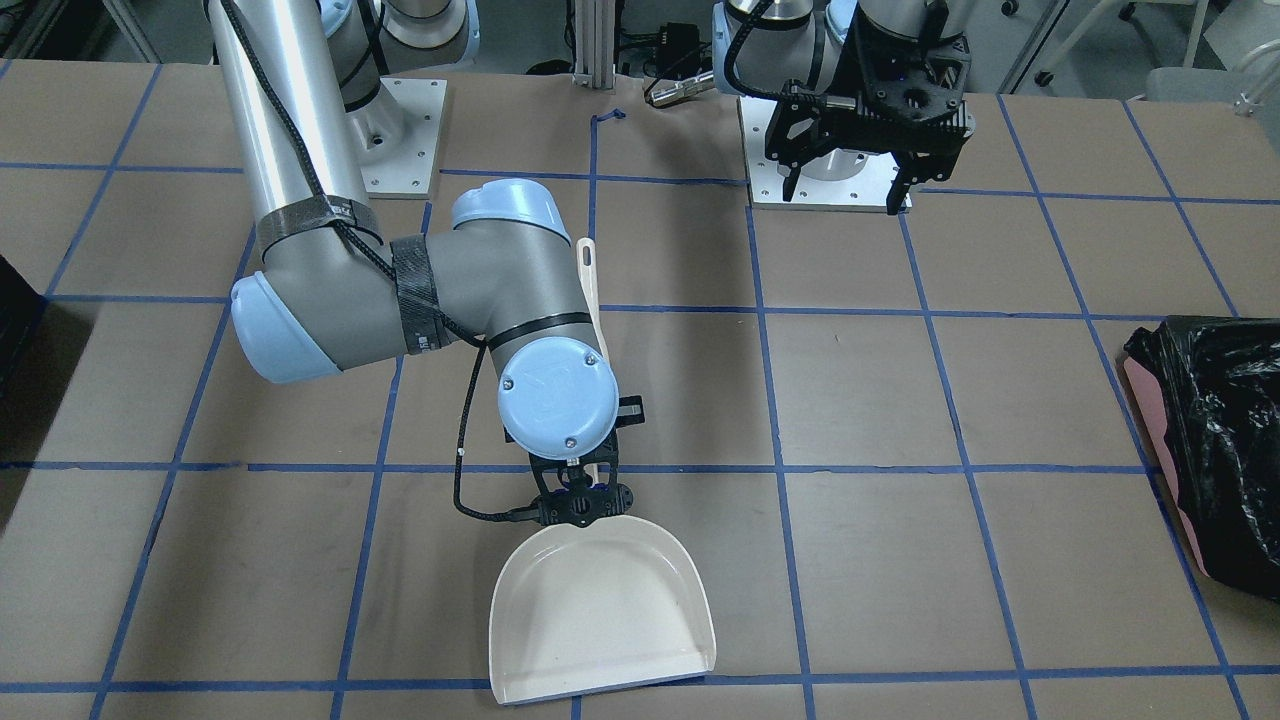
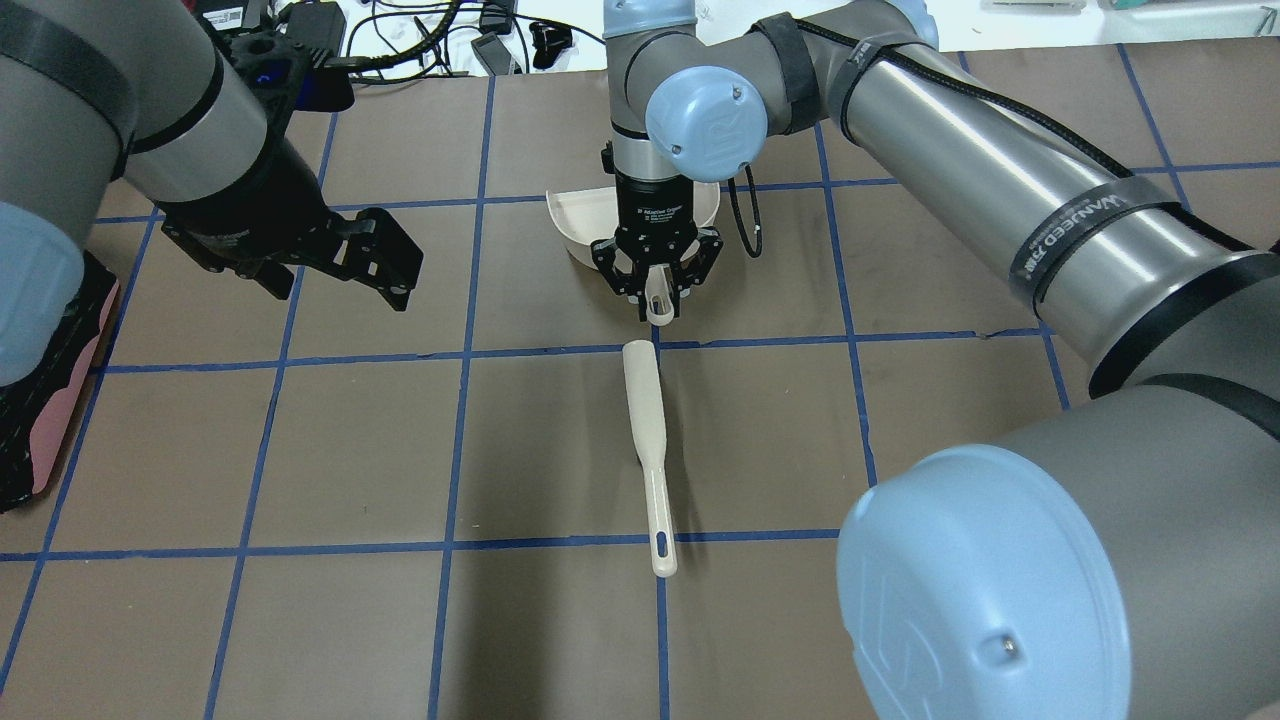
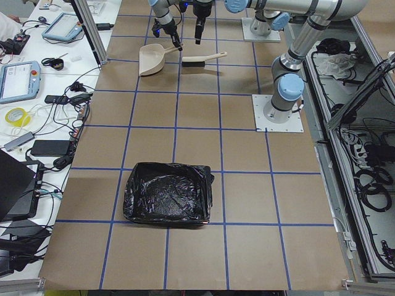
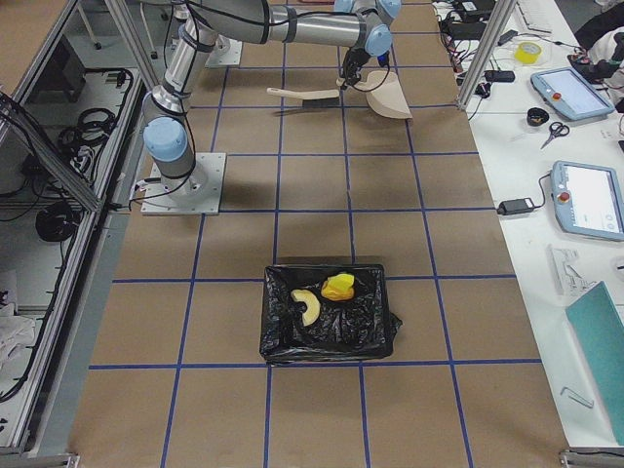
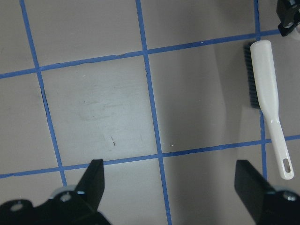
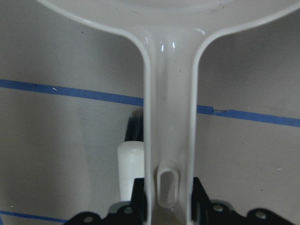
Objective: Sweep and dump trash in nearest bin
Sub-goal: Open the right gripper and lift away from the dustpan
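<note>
Gripping the cream dustpan (image 1: 600,610) by its handle, the right gripper (image 2: 655,295) has its 2 fingers closed around it. The left gripper (image 2: 340,285) hangs over the table (image 2: 250,450), fingers spread wide and holding nothing. The brush (image 2: 648,430) lies flat, in line with that handle. 2 trash pieces, a pale curved slice (image 4: 307,308) and a yellow wedge (image 4: 339,286), sit inside the dark bin (image 4: 283,346).
</note>
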